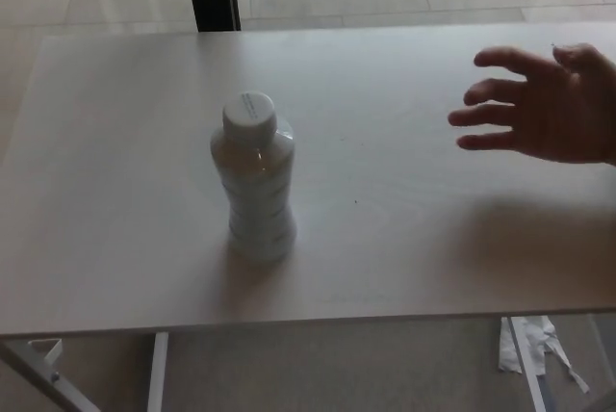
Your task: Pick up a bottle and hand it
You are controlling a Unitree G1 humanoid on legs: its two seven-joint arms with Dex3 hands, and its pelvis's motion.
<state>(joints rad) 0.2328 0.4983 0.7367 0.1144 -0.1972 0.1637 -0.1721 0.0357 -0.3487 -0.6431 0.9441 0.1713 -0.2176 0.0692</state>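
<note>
the bottle [253, 181] stands upright on the pale bench [115, 191], left of centre and fairly near the front edge, its white cap [249, 114] on and pointing up towards the camera. nothing touches it. neither of the robot's hands is in view, so their state cannot be told — no black fingers show anywhere in the picture.

a person's hand [544, 104] reaches in from the right edge, hovering over the far right part of the bench with its fingers spread and pointing left, well apart from the bottle. it looks like a hand waiting to receive, though that is a guess.

the pick-up has not begun, judging by the untouched bottle. the risks from here: the bottle is tall and narrow, so a robot hand arriving from the side too high could knock it over instead of closing round it — and it stands close enough to the front edge that it might roll off. the smooth, ribbed body may also slip in a loose grip during the pass across to the right.
</note>
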